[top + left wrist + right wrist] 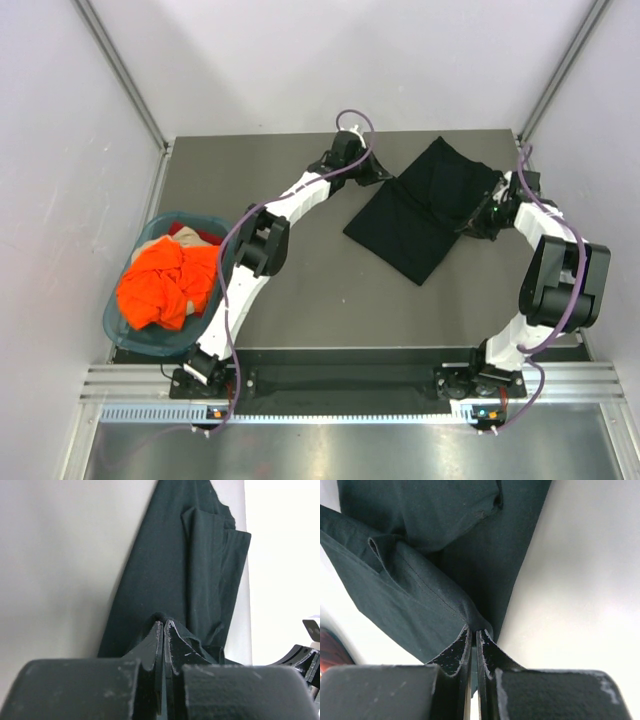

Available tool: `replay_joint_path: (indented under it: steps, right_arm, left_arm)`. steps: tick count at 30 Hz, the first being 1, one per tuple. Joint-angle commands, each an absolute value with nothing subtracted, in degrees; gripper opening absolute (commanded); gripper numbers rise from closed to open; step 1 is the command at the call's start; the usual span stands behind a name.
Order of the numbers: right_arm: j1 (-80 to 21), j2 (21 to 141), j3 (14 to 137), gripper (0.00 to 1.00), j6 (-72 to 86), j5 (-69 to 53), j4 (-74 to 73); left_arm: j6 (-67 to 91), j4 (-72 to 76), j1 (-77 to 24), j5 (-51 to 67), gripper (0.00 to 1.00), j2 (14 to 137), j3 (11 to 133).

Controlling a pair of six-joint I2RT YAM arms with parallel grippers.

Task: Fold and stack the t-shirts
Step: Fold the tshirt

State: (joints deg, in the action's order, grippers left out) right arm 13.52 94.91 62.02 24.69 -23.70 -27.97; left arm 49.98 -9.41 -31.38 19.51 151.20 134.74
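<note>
Black soft-cloth t-shirt (425,215) lies half-folded, well right of the teal plastic basket (112,322) holding the bright orange t-shirt (165,285). The left gripper (164,625) has its jaws pinched together on the shirt's basket-side edge, and the right gripper (474,632) is pinched on the opposite edge.

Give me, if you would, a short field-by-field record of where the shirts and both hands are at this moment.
black t-shirt: partly folded, on the table, right of centre
orange t-shirt: crumpled in the teal basket at the table's left edge
left hand: shut on the black t-shirt's edge
right hand: shut on the black t-shirt's opposite side
stack: not yet begun
</note>
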Motion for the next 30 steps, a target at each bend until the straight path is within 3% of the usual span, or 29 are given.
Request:
replay_joint_path:
  steps: [1,2,6,7,9,11,14,19,21,23,24,25,30]
  right_arm:
    - [14.77,95.62,63.19,0.01,24.79,-23.47,-25.22]
    - [14.85,95.71,63.19,0.01,24.70,-23.29,-24.96]
    - [15.47,97.47,63.81,0.07,25.14,-23.12,-23.56]
    - [15.56,98.60,64.07,0.09,25.57,-22.94,-23.38]
    - [15.73,99.75,64.51,0.13,26.19,-22.94,-21.55]
    - [15.91,101.33,65.47,0.21,27.33,-22.59,-20.57]
    - [16.35,102.92,66.70,0.27,29.00,-22.50,-19.69]
    - [17.31,102.75,71.17,0.49,27.35,-18.48,-24.66]
    - [17.23,101.87,72.51,0.57,25.85,-15.66,-28.11]
    - [17.23,98.36,70.85,0.71,25.14,-14.50,-30.41]
    - [17.05,94.87,69.36,0.86,25.40,-15.02,-30.67]
    - [16.79,93.27,66.13,0.99,25.31,-16.51,-30.76]
    - [13.37,82.39,54.43,1.00,26.71,-24.07,-30.24]
  left_arm:
    - [51.06,-4.66,-30.85,19.86,0.00,152.22,137.55]
    - [51.06,-4.66,-30.85,19.78,0.00,152.49,137.55]
    - [50.02,-7.55,-30.76,18.55,0.16,153.37,139.21]
    - [49.57,-8.78,-30.50,18.11,0.26,153.63,141.39]
    - [47.91,-12.03,-30.24,17.41,0.32,153.11,142.82]
    - [46.50,-15.71,-29.62,16.53,0.47,150.92,142.82]
    - [42.81,-21.60,-28.48,14.33,0.52,146.79,141.51]
    - [32.45,-27.85,-27.42,15.37,0.54,133.81,125.82]
    - [28.15,-29.44,-27.16,16.78,0.61,130.71,120.61]
    - [25.59,-31.11,-26.63,19.40,0.66,126.49,113.32]
    - [23.49,-31.37,-26.20,20.12,0.73,125.26,109.03]
    - [22.77,-32.51,-26.02,20.74,0.74,123.77,107.59]
    - [20.04,-34.98,-25.49,26.18,0.75,124.62,104.85]
